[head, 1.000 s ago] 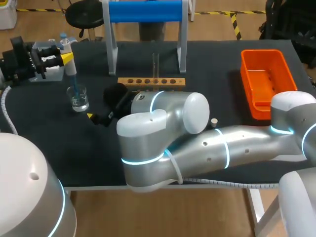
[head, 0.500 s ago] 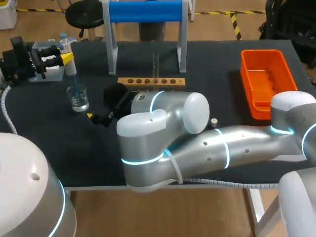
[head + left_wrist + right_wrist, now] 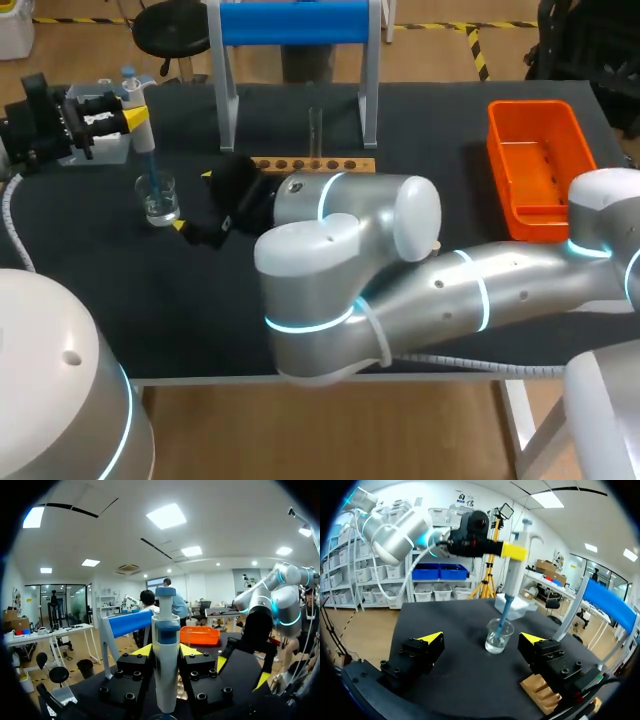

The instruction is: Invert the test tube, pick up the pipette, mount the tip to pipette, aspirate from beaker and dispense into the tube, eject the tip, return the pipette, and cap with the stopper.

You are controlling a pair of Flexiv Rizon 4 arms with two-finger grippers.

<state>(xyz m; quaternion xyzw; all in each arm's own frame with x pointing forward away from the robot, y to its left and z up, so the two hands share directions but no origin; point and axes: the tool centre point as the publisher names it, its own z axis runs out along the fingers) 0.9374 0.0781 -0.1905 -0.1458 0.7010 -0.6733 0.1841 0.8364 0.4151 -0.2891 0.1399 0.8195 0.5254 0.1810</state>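
1. Left pincer [image 3: 166,652] is clamped on the pipette [image 3: 516,565]. Its tip [image 3: 505,614] is mounted and dipped in the beaker [image 3: 498,636] below, so aspiration looks underway.
2. Right pincer [image 3: 195,201] gapes wide and empty, with the beaker just ahead.
3. Dispensing into the test tube [image 3: 314,125] off to its side, ejecting, returning and capping remain.

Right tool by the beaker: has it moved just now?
Yes. The right tool has shifted toward the table's far side, now overlapping the wooden rack's left end.

The black table [image 3: 200,300] carries a glass beaker [image 3: 160,203], a wooden rack [image 3: 335,164] and an orange bin [image 3: 528,108].
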